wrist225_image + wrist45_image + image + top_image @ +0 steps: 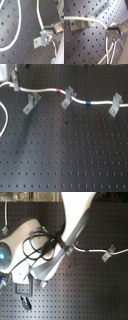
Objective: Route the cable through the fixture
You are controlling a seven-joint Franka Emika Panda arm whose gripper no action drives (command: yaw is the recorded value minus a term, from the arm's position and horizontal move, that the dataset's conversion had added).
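The white cable (47, 90) runs across the board in the first exterior view, with its red band (60, 89) and blue band (88, 102). It sits in the fork of the middle fixture (67, 99) and reaches the right fixture (115, 104). It passes right at the top of the left fixture (32, 102). My gripper (16, 83) is at the first exterior view's top left, shut on the cable. In the first wrist view the cable (94, 20) lies across a clip (82, 23) and ends at my gripper (110, 31). In the second wrist view a clip (39, 42) sits right by my gripper (46, 31).
A slack loop of cable (5, 119) hangs at the first exterior view's left edge and shows in the second wrist view (15, 32). The arm (75, 217) fills much of the second exterior view, where the right clip (107, 253) shows. The black perforated board (70, 154) carries everything.
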